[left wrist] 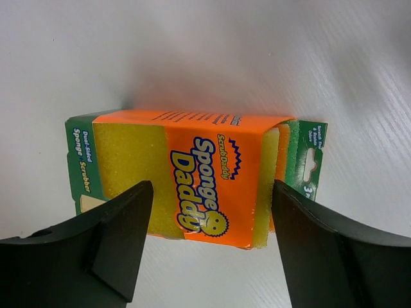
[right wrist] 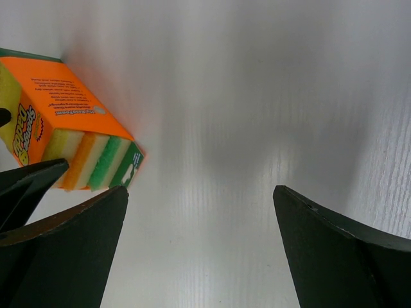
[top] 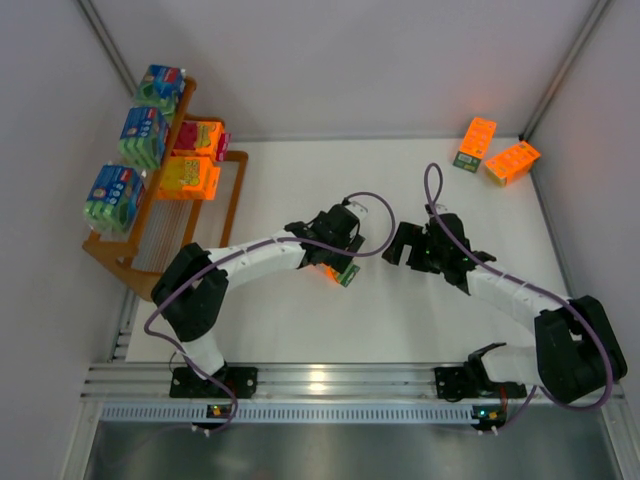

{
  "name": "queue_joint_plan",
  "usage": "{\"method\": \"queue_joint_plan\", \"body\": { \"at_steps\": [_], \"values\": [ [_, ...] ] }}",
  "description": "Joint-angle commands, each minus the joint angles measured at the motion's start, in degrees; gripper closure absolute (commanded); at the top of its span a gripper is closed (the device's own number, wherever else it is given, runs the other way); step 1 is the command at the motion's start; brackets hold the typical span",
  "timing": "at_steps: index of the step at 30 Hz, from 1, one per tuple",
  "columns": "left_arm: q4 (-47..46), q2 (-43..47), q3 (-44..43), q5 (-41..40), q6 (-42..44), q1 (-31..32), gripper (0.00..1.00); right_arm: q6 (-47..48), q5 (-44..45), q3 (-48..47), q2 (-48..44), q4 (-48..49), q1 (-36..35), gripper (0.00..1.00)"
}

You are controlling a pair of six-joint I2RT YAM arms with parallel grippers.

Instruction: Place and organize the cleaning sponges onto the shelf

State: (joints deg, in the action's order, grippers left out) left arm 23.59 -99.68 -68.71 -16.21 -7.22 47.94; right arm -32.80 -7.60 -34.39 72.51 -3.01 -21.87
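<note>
One orange cleaning sponge pack (left wrist: 192,176) lies flat on the white table (left wrist: 321,58), green ends to left and right. My left gripper (left wrist: 212,192) hovers over its near edge, jaws apart, one finger to each side and neither pressing on it. From above, the left gripper (top: 336,258) covers most of that pack (top: 340,274). My right gripper (top: 405,246) is open over bare table, with the same pack (right wrist: 70,138) off to its left. The orange shelf (top: 232,200) holds three blue-green packs (top: 143,135) on top and two orange packs (top: 190,178) below.
Two more orange packs (top: 476,143) (top: 513,161) lie at the table's far right corner. Grey walls close the left, back and right sides. A metal rail (top: 330,380) with both arm bases runs along the near edge.
</note>
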Motion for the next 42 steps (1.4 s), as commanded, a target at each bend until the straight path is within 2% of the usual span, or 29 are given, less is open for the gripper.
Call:
{"method": "queue_joint_plan", "body": {
  "at_steps": [1, 5, 8, 11, 16, 25, 29, 35, 42],
  "values": [
    [-0.48, -0.34, 0.24, -0.75, -0.07, -0.13, 0.23, -0.25, 0.91, -0.32, 0.52, 0.54, 0.95, 0.01],
    [-0.39, -0.78, 0.5, -2.86, -0.42, -0.13, 0.33, -0.51, 0.83, -1.03, 1.49, 0.54, 1.04, 0.01],
    [-0.39, -1.39, 0.85, -3.74, -1.39, -0.04, 0.37, -0.6, 1.18, -0.94, 1.67, 0.19, 1.13, 0.01],
    [-0.39, -0.96, 0.86, -5.58, -0.95, -0.13, 0.37, -0.43, 1.53, -0.85, 1.49, -0.07, 1.3, 0.01],
    [-0.48, -0.17, -1.77, -13.4, 4.23, -0.66, 0.37, 0.1, 2.32, -2.25, 1.58, -0.86, 1.83, 0.0],
    [-0.57, 1.5, -4.33, -14.64, 10.21, -11.46, 0.38, 0.54, 2.5, -2.96, 1.84, -1.13, 2.44, 0.01],
    [-0.66, 1.86, -5.82, -12.54, 13.36, -19.44, 0.37, 0.28, 1.89, -3.57, 3.16, -0.16, 2.71, 0.01],
    [-0.74, -1.65, -10.91, -10.78, 18.73, -26.14, 0.36, -0.51, 0.56, -5.24, 5.88, 0.9, 2.71, 0.01],
    [-1.27, -7.18, -16.28, -6.91, 19.7, -32.91, 0.35, -0.69, 0.39, -6.04, 8.26, 1.42, 2.71, 0.01]
  ]
}}
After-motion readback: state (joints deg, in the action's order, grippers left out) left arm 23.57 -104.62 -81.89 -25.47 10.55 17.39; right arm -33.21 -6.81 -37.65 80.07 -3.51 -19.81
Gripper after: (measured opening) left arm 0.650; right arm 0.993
